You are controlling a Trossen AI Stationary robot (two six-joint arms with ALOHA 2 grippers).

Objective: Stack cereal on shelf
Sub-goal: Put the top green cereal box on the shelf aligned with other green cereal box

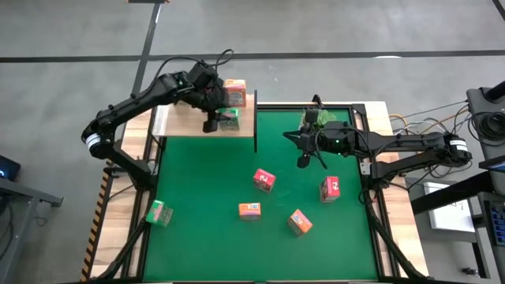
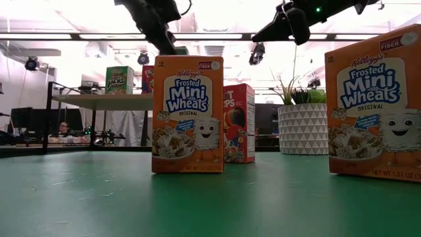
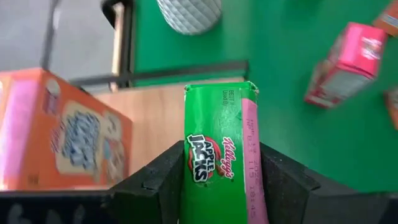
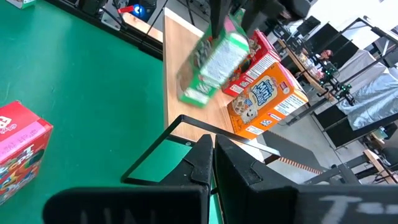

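My left gripper (image 1: 211, 122) hangs over the light-wood shelf (image 1: 185, 118) at the table's far left, shut on a green cereal box (image 3: 217, 149). In the right wrist view that green box (image 4: 214, 59) shows tilted above the shelf top. An orange box (image 4: 267, 99) lies on the shelf beside it, with a pink box (image 4: 261, 53) behind. My right gripper (image 1: 302, 163) hovers shut over the green mat near the plant pot (image 2: 302, 128), holding nothing. My left gripper pinches the green box across its thickness, one finger (image 3: 155, 183) on each broad face; the narrow side panel (image 3: 214, 180) shows between them. The fingers slant down from the left. The box is tilted; whether its lower corner (image 4: 189, 98) touches the shelf, I cannot tell.
On the mat stand two pink boxes (image 1: 263, 180) (image 1: 330, 189) and two orange boxes (image 1: 249, 211) (image 1: 299, 222). Another green box (image 1: 158, 213) is on the mat's left edge. In the low view a green box (image 2: 119, 79) stands on the shelf.
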